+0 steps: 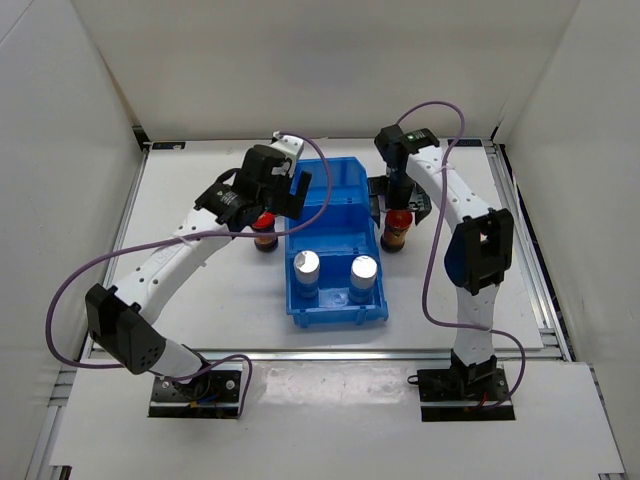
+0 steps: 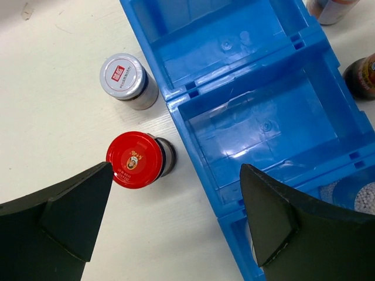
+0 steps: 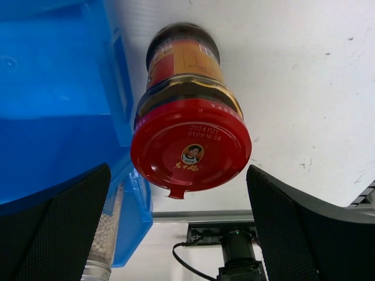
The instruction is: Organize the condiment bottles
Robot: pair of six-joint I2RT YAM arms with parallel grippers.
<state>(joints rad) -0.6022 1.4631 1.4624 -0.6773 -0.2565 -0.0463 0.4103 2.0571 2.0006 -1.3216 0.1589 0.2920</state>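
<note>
A red-capped bottle (image 1: 264,232) stands on the table just left of the blue bin (image 1: 340,180). A grey-lidded bottle (image 2: 123,77) stands behind the same red-capped bottle (image 2: 136,159). My left gripper (image 1: 283,197) hovers open above them, and the red cap, table and the bin's edge (image 2: 193,175) show between its fingers (image 2: 64,216). Two silver-topped bottles (image 1: 306,264) (image 1: 364,270) stand in the bin's near compartment. Right of the bin stands a second red-capped bottle (image 1: 397,230). My right gripper (image 3: 181,228) is open around this red cap (image 3: 190,149), fingers clear of it.
The bin's middle (image 2: 263,126) and far (image 2: 217,35) compartments hold nothing. Another grey-lidded bottle (image 2: 331,7) shows past the bin's far corner. White walls enclose the table on three sides. Purple cables loop off both arms.
</note>
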